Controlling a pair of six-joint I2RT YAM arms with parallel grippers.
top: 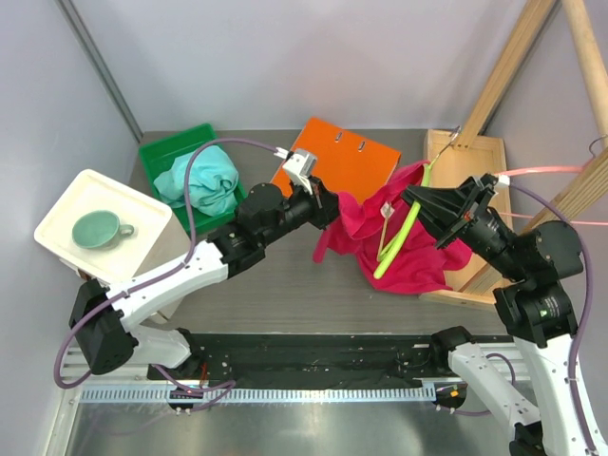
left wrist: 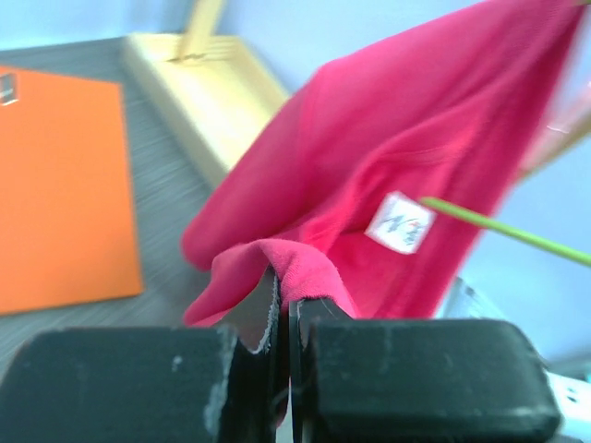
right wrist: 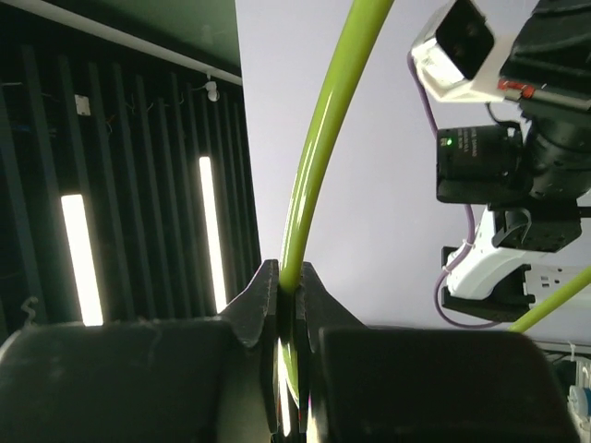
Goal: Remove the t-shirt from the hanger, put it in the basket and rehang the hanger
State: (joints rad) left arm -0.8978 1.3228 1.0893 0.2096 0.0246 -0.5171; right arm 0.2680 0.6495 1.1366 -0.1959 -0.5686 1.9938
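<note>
A red t-shirt (top: 399,249) hangs bunched on a lime-green hanger (top: 399,237) right of centre above the table. My left gripper (top: 331,204) is shut on the shirt's left edge; in the left wrist view a fold of red cloth (left wrist: 305,268) is pinched between the jaws, with the white neck label (left wrist: 399,222) and a green hanger bar (left wrist: 503,233) beyond. My right gripper (top: 414,198) is shut on the hanger's upper part and holds it up; in the right wrist view the green bar (right wrist: 319,157) rises from between the closed jaws.
An orange binder (top: 350,161) lies behind the shirt. A green bin (top: 160,154) holds teal cloth (top: 201,182) at back left. A white box (top: 66,204) carries a green cup (top: 98,229) at left. A wooden rack (top: 475,152) stands at right.
</note>
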